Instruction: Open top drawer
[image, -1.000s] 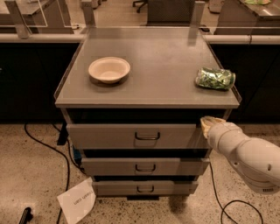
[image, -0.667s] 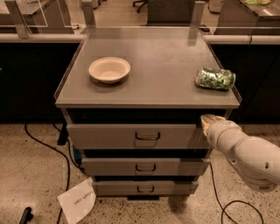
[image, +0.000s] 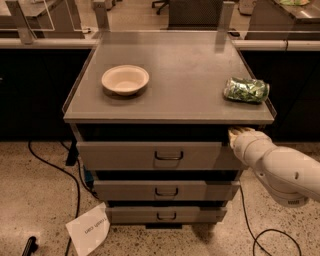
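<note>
We see a grey metal cabinet with 3 drawers stacked under a flat counter (image: 175, 55). The top drawer (image: 125, 156) sits directly beneath the counter's front edge, and its front is the widest and tallest of the 3. A small dark pull handle (image: 168, 156) is centred on it. A dark band shows between the counter's edge and the top of the drawer front, and the front stands a little forward of the middle drawer (image: 125, 190) and the bottom drawer (image: 130, 214) below it.

The robot's white arm (image: 285, 170) reaches in from the right. Its pincer (image: 236, 133) is at the upper right corner of the top drawer, just under the counter's edge and well to the right of the handle. The pincer is shut, but we cannot tell whether it has hold of anything (its tip meets the dark band there).

On the counter, a pale bowl (image: 125, 80) rests on the left and a crumpled green can (image: 246, 90) lies near the right edge, the 2 well apart. On the speckled floor, a sheet of paper (image: 90, 230) lies by the cabinet's lower left corner, and dark cables (image: 57, 170) trail on both sides.
</note>
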